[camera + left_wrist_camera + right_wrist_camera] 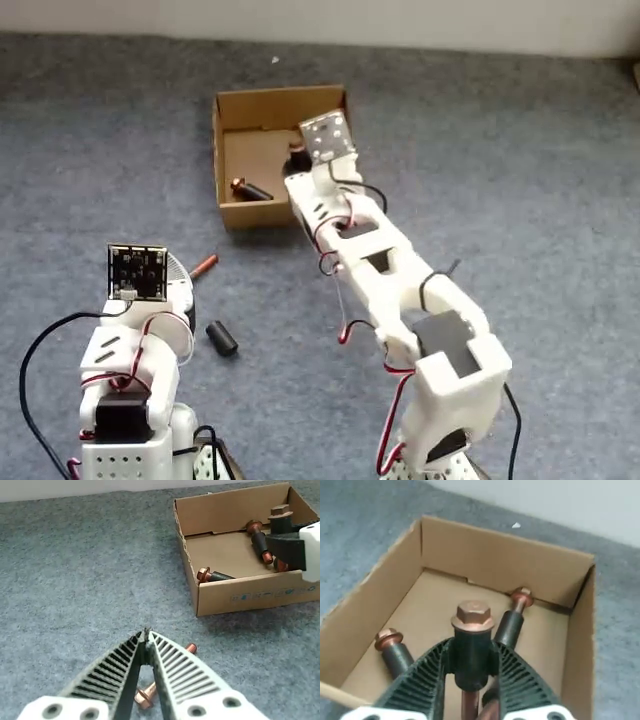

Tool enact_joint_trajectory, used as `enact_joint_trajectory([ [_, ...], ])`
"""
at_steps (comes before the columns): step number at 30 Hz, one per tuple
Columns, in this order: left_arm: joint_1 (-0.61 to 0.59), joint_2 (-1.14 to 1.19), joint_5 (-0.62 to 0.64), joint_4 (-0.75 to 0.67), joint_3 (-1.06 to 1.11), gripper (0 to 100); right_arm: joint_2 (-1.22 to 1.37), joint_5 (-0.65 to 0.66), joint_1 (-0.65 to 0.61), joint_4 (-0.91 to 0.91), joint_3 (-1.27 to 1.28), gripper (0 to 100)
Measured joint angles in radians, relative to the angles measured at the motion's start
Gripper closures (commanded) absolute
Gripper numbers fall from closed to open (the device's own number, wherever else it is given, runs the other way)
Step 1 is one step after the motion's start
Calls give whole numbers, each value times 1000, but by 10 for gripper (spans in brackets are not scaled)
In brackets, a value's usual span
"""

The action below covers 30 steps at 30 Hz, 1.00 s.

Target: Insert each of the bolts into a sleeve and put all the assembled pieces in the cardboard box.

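Note:
The cardboard box [280,97] sits at the back of the grey carpet. My right gripper [471,652] hangs over the inside of the box [495,550], shut on an assembled piece [471,617], a copper bolt in a black sleeve held upright. Three more assembled pieces [395,652] [512,620] lie on the box floor. My left gripper [146,634] is shut and empty, low over a loose copper bolt [145,697] on the carpet. That bolt [203,265] lies in front of the box, and a loose black sleeve [221,338] lies nearer the left arm's base.
The right arm [400,290] stretches diagonally from the front right to the box. The left arm [140,330] stands at the front left. Open carpet lies left of the box [250,597] and across the right side.

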Motion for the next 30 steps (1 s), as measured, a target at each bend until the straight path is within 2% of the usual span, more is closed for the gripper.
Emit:
enact_joint_trajectory([
  [3,0,0,0,0,0,990,6,-2,-17,43,-5,857],
  [7,0,0,0,0,0,992,-26,-2,-23,203,-55,857],
  [14,-152,0,9,0,-3,989,-399,-2,-25,727,-61,857],
  [18,-207,0,28,0,-5,989,-624,-3,-61,939,-21,857],
  [23,-230,0,28,0,-5,989,-775,-6,-189,1007,178,857],
  [30,-275,0,28,0,-12,989,-796,-176,-446,987,368,857],
])
